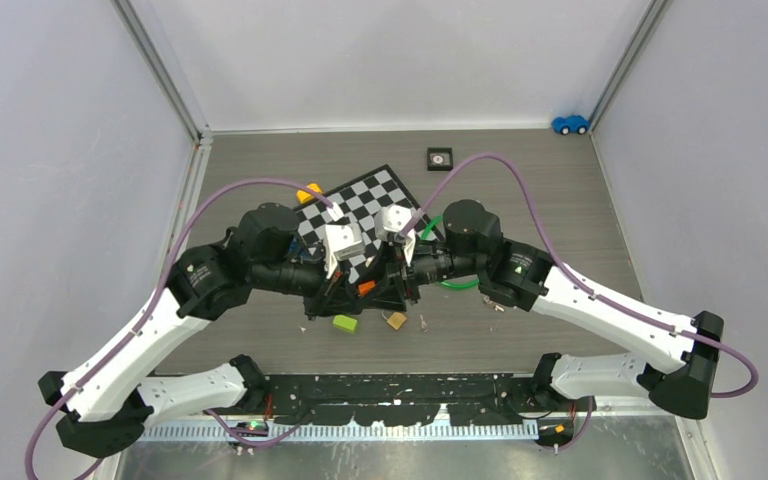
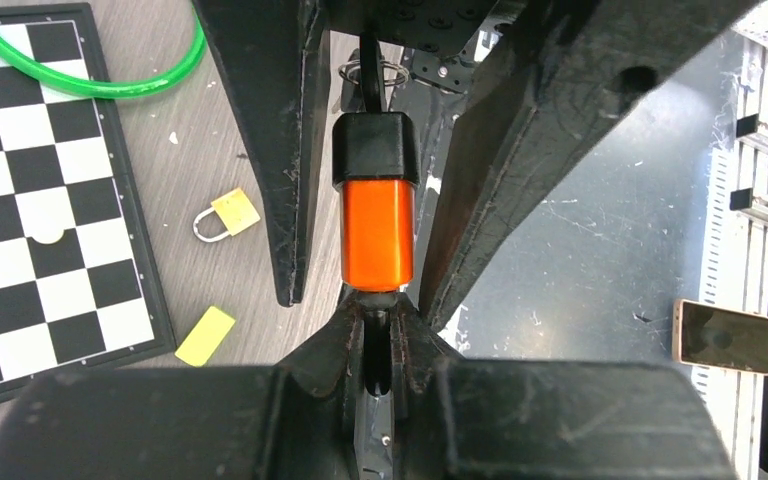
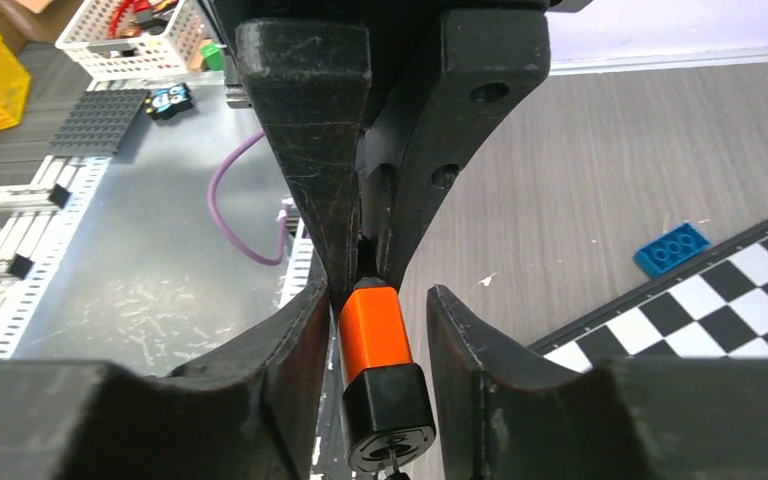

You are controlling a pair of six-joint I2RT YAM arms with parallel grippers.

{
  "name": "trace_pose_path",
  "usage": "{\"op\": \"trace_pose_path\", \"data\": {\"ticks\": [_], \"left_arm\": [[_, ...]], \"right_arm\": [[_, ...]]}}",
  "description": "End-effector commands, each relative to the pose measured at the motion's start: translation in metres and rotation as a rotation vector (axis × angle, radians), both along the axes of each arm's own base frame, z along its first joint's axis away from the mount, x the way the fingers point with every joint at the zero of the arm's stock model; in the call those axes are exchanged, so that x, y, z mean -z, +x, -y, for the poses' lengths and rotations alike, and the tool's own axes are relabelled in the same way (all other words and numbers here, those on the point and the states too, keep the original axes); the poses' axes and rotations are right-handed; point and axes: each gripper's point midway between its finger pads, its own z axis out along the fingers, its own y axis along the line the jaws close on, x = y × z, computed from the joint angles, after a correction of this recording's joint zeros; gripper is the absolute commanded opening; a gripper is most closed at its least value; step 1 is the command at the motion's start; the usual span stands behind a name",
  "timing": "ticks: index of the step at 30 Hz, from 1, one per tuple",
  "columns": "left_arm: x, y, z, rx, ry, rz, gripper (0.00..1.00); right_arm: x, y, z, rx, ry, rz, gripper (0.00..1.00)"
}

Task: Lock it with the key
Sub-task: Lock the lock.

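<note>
An orange padlock with a black keyed end (image 2: 376,205) hangs in the air between my two grippers; it also shows in the top view (image 1: 365,288) and the right wrist view (image 3: 378,345). My left gripper (image 2: 378,303) is shut on the lock's dark shackle end. A key (image 2: 368,60) with a wire ring sits in the keyhole in the black end (image 3: 392,455). My right gripper (image 3: 377,295) is open and straddles the lock body, with its fingers (image 2: 270,150) on either side. Its left finger is close to the orange body and its right finger stands apart.
A small brass padlock (image 2: 228,213) and a yellow-green block (image 2: 205,335) lie on the wood table below. A chessboard (image 1: 360,205) lies behind, with a green hose loop (image 2: 110,85), a blue brick (image 3: 671,247), a black square item (image 1: 440,157) and a blue toy car (image 1: 569,124).
</note>
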Motion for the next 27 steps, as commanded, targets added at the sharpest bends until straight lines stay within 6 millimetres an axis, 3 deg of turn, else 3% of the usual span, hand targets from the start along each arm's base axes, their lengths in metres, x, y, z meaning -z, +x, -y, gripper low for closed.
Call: {"op": "trace_pose_path", "data": {"ticks": [1,12,20,27], "left_arm": [[-0.107,0.016,0.056,0.111,-0.431,0.267,0.00],[-0.105,0.017,0.056,0.109,-0.424,0.263,0.00],[-0.104,0.015,0.054,0.108,-0.420,0.263,0.00],[-0.102,0.014,0.055,0.119,-0.414,0.253,0.00]], "right_arm": [[-0.011,0.011,-0.018,0.056,0.061,0.104,0.48],[-0.020,0.017,0.008,0.118,0.024,0.171,0.58],[-0.019,0.015,0.032,0.134,-0.022,0.232,0.60],[-0.027,0.020,0.040,0.157,-0.022,0.257,0.60]]}}
